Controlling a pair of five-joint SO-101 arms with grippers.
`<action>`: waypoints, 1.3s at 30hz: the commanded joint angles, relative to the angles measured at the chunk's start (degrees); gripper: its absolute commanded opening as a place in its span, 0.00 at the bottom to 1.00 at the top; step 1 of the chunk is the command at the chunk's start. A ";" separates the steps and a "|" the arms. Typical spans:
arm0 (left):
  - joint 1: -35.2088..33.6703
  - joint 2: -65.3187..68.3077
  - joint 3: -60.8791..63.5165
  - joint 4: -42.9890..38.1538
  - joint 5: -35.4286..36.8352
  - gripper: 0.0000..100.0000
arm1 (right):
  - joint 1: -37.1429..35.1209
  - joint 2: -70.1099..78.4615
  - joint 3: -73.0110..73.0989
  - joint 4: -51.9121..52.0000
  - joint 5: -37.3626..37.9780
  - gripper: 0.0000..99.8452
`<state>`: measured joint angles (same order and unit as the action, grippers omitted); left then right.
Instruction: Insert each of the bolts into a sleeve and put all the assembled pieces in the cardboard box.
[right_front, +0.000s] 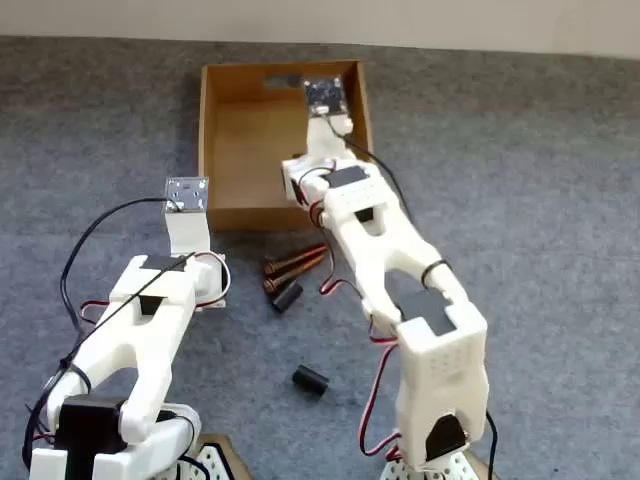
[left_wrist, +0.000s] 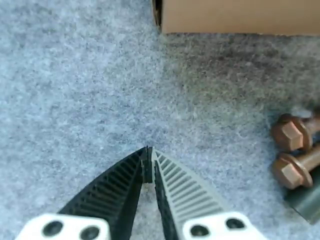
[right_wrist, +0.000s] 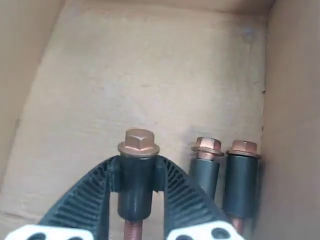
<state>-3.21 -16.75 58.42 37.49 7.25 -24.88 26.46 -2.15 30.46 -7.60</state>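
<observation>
The right end effector (right_wrist: 137, 167) is clamped on an assembled piece (right_wrist: 135, 192), its bolt head standing out of the dark sleeve. It is held inside the cardboard box (right_wrist: 295, 100), just beside two finished pieces (right_wrist: 242, 182) that lie against the box wall. I cannot tell whether the held piece touches the floor; released from above, it may roll onto those neighbours, and a tilt could let the bolt slip from its sleeve. Outside, two loose bolts (right_front: 295, 262) lie on the grey surface (right_front: 540, 180) before the box, with one sleeve (right_front: 288, 296) by their heads and a second sleeve (right_front: 311, 380) well apart. The left end effector (left_wrist: 150, 157) is pinched together on nothing near the box's front corner. The right arm (right_front: 385, 240) stretches just beside the bolts and would crowd a reach for them.
</observation>
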 joint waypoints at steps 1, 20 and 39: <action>-0.22 0.13 -1.45 -0.79 0.53 0.02 | 0.92 0.92 -5.05 -1.71 -0.44 0.01; -0.22 0.13 -1.45 -0.79 0.53 0.02 | 2.86 4.88 -12.18 5.85 -0.44 0.01; -0.22 0.13 -1.36 -0.79 0.53 0.02 | 2.68 9.36 -12.62 5.93 -0.44 0.13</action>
<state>-3.21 -16.75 58.42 37.49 7.25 -23.03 36.40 -12.44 36.00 -7.69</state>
